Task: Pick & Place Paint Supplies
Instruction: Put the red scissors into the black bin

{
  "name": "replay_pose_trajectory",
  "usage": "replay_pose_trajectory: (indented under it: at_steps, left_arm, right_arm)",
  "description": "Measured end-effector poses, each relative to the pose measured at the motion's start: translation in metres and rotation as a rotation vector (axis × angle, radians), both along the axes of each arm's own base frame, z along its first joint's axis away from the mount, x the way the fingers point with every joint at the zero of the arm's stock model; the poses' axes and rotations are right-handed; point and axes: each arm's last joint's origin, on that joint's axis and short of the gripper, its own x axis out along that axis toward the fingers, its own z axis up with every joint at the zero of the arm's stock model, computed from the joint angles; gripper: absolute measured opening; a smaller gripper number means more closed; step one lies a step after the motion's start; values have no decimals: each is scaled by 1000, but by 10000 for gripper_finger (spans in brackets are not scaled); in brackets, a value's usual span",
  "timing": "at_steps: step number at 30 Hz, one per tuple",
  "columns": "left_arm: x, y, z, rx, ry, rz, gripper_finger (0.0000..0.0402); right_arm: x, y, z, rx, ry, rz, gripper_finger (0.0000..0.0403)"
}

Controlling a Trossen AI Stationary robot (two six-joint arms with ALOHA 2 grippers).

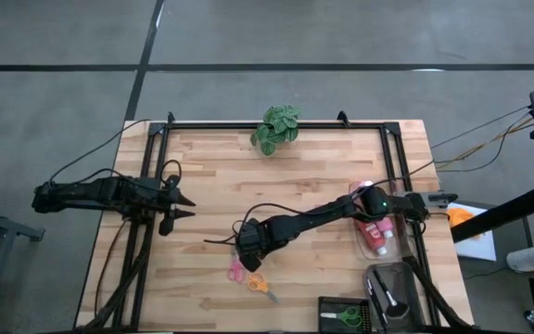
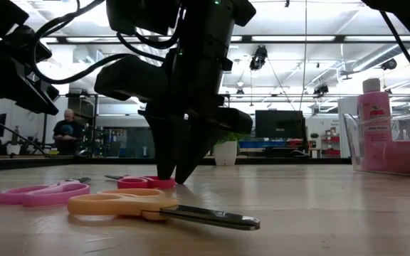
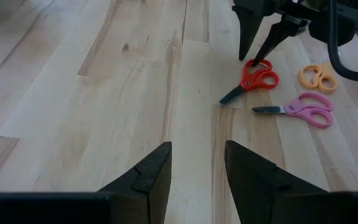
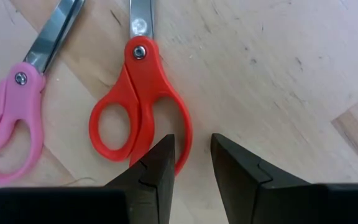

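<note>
The paint bottles point(image 1: 376, 232), red and pink with white caps, lie in a clear tray by the table's right edge. In the low view one pink bottle point(image 2: 374, 117) stands upright in it. Dark brushes point(image 1: 387, 295) lie in a second clear tray nearer me. My right gripper point(image 4: 191, 146) is open and points down at the table's middle point(image 1: 247, 252), over the red scissors point(image 4: 138, 112). One finger stands in a handle loop, the other outside it on the wood. My left gripper point(image 3: 197, 168) is open and waits near the left edge point(image 1: 182, 206). My right gripper comes from above, its fingers standing either side of the outer rim of one handle loop point(image 4: 184, 146) of the red scissors, which lie flat on the table. I cannot tell whether the fingers touch the rim.
Pink scissors point(image 1: 237, 271) and orange scissors point(image 1: 260, 284) lie just near-side of the right gripper. A black box with green scissors point(image 1: 346, 315) sits at the near edge. A green plant point(image 1: 276, 128) stands at the far edge. Bare wood lies between the arms.
</note>
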Motion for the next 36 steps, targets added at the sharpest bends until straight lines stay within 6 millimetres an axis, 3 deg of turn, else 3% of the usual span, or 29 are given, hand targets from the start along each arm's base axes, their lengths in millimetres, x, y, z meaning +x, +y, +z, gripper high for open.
replay_pose_trajectory:
  at_steps: [13,20,36]
  left_arm:
    - [0,0,0,0,0,0,149]
    - [0,0,0,0,0,0,150]
    - [0,0,0,0,0,0,149]
  right_arm:
    - [-1,0,-1,-3,7,16,98]
    - [-2,0,-1,-13,19,31,18]
    - [-2,0,7,0,-6,36,11]
